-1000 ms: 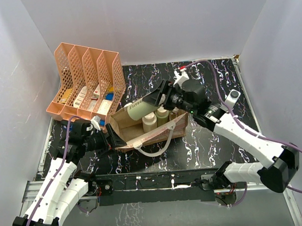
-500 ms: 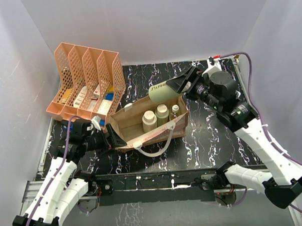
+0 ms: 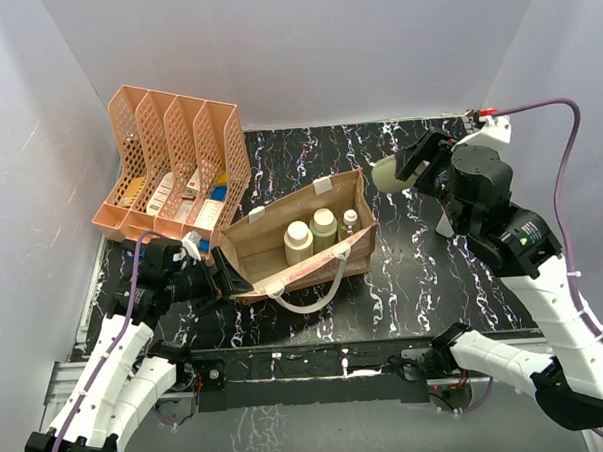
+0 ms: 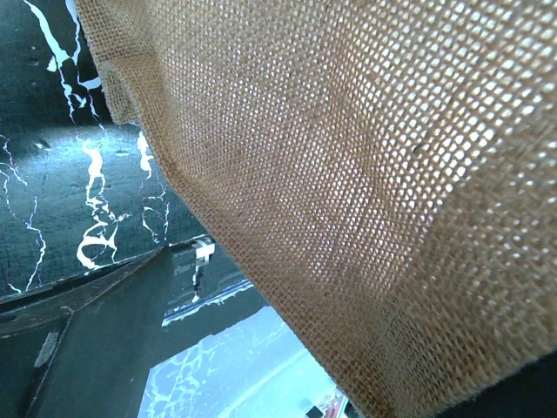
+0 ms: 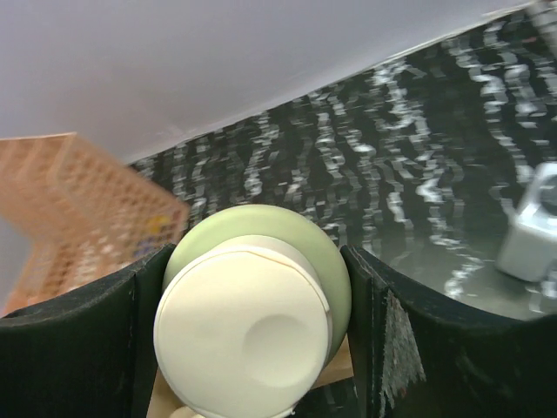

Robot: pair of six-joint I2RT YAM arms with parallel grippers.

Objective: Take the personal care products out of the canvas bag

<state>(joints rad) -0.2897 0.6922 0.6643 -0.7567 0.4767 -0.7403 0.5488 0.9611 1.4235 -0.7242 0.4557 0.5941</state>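
Currently, your right hand (image 3: 406, 168) is clamped on a pale green round bottle with a cream cap (image 3: 383, 174), held in the air above the black white-veined surface (image 3: 424, 271), to the right of the tan-brown canvas bag (image 3: 291, 208) and apart from it. In the right wrist view the bottle (image 5: 252, 322) is seen cap-first, with a dark finger (image 5: 87, 348) touching each side. Its label is hidden behind the cap. That view is blurred: the orange-pink mesh rack (image 5: 61, 209) is only a smear at the left, and a grey-white object (image 5: 531, 235), cut off at the right edge, cannot be identified.

Note that the bag stands open on the surface, just in front of the rack (image 3: 167, 132). Three products stand upright inside it: a cream bottle (image 3: 298, 242), a pale green bottle (image 3: 325, 228) and a small clear bottle (image 3: 350, 222). Their lower parts are hidden by the front wall.

Your left hand (image 3: 224, 277) sits at the bag's left end. In the left wrist view the woven fabric (image 4: 348, 174) fills most of the frame, and only one finger (image 4: 96, 340) shows plainly. This hand is not closed on the fabric.
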